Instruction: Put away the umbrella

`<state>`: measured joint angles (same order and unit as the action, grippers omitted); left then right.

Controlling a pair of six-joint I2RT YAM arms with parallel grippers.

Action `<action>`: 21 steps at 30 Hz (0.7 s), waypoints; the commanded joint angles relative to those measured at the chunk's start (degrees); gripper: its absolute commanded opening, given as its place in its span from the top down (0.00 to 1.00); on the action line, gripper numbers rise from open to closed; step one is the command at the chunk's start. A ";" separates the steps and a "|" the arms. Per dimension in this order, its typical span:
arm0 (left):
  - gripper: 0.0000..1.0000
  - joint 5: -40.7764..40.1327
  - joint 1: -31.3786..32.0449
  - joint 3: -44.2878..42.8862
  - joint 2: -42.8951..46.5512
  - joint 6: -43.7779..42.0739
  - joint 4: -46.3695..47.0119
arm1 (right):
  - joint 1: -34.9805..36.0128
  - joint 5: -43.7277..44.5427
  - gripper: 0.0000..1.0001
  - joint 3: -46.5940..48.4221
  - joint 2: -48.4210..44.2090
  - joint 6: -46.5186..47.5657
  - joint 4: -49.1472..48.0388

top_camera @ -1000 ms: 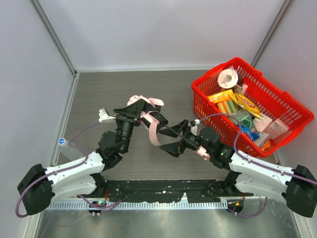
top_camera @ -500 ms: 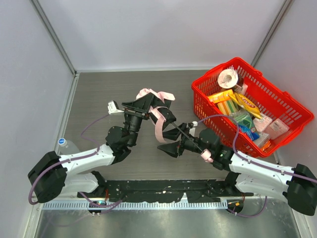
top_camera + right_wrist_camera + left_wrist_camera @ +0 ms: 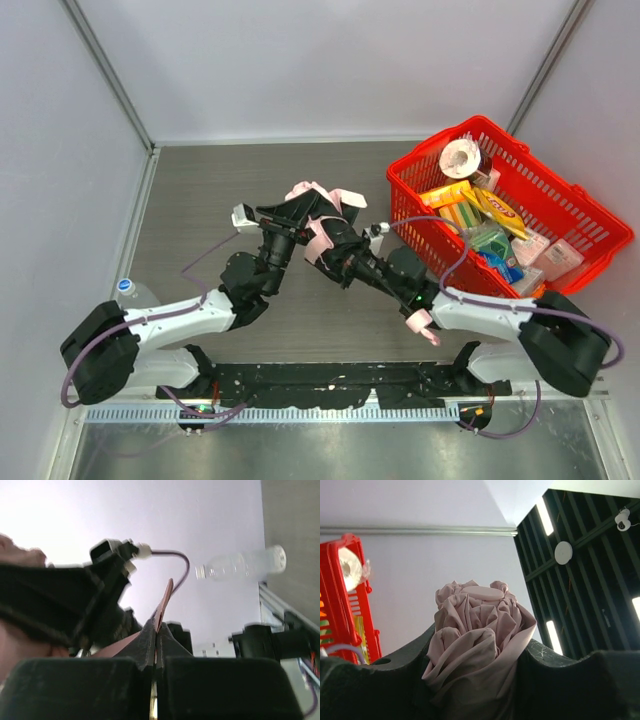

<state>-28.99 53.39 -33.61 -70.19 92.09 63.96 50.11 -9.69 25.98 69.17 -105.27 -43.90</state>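
Basket (image 3: pixel 408 212) right, bottle (image 3: pixel 128 290) left.

From where I stand, the left arm (image 3: pixel 190 312) reaches from its base at seven o'clock toward one o'clock. The left gripper (image 3: pixel 300 214) is tipped upward, its jaws partway apart and clamped round the umbrella (image 3: pixel 475 630). The right arm (image 3: pixel 480 310) stretches low from five o'clock toward ten o'clock, and the right gripper (image 3: pixel 335 258) has its fingers pinched tight together on the strap (image 3: pixel 165 596).

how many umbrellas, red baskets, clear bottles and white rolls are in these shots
umbrella: 1
red basket: 1
clear bottle: 1
white roll: 1
total: 4
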 commanded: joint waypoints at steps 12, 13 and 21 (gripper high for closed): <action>1.00 12.98 1.46 -6.46 20.79 11.63 -56.89 | -8.71 6.53 0.99 7.33 1.68 29.41 -11.83; 1.00 14.30 1.46 -8.21 20.97 11.01 -62.24 | -8.88 6.79 0.99 7.51 1.41 32.21 -10.60; 1.00 10.98 1.46 -13.06 22.56 0.03 -85.74 | -9.15 12.06 0.99 6.19 -4.12 43.13 -8.83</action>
<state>-19.46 54.08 -43.64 -48.88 98.50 -2.68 42.87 -8.88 31.68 69.41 -71.11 -50.33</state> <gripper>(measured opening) 0.478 0.029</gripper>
